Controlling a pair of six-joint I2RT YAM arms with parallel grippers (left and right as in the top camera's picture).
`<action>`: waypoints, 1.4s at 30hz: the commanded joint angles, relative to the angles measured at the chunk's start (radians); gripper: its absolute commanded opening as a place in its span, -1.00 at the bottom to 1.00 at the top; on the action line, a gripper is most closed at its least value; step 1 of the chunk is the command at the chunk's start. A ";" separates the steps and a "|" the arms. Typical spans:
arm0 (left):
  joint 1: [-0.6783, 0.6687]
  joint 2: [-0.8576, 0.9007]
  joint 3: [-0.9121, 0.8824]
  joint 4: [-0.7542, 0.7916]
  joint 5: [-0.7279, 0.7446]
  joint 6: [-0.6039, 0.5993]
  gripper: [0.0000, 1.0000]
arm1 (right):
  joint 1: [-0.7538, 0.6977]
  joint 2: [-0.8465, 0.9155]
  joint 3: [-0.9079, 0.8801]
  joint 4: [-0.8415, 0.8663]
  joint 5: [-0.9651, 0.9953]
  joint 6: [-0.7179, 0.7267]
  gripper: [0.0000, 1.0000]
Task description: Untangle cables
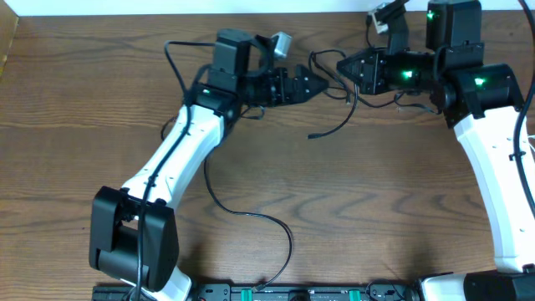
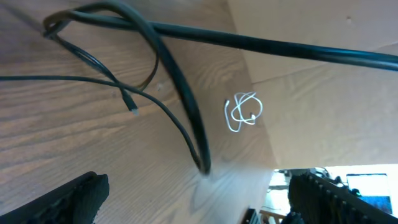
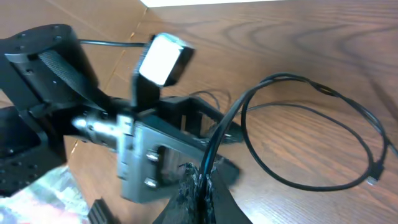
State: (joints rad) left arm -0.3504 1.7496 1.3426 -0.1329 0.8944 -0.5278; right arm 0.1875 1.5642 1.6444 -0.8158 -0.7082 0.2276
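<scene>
- Cables: thin black cords bunched at the far middle of the table, between the tips of the two claws. One loose end trails toward the table's centre.
- black cable: comes up out of the right claw's tips, arcs in a wide loop over the wood and ends in a small plug lying flat on the table.
- white cable: a small tight coil, well apart from the black strands. It lies close to the table's edge, where a beige board begins.
- right claw: clenched on the black cable and pointing toward the left claw. The tips are near each other; they do not touch.
- left claw: released, fingers spread wide with nothing between them, over the black strands.
- Edges: the black bunch and both claws crowd the strip along the far edge.
- Room: a broad stretch of wood lies between the two arms toward the near edge. A long cord crosses it, running from beside the left arm to that edge; whether it belongs to the bunch cannot be told.
</scene>
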 commanded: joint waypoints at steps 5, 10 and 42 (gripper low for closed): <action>-0.050 0.002 0.002 0.005 -0.237 -0.021 0.96 | 0.011 0.001 0.024 -0.017 -0.072 -0.014 -0.98; -0.052 0.002 0.002 0.005 -0.352 -0.035 0.80 | 0.011 0.000 0.024 -0.035 -0.124 -0.012 -0.98; 0.369 0.002 0.002 -0.322 -0.503 0.082 -0.85 | -0.232 0.000 0.024 -0.168 0.026 -0.062 -0.98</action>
State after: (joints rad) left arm -0.0986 1.7496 1.3426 -0.4232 0.4267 -0.5087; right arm 0.0368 1.5642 1.6447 -0.9596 -0.7399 0.2111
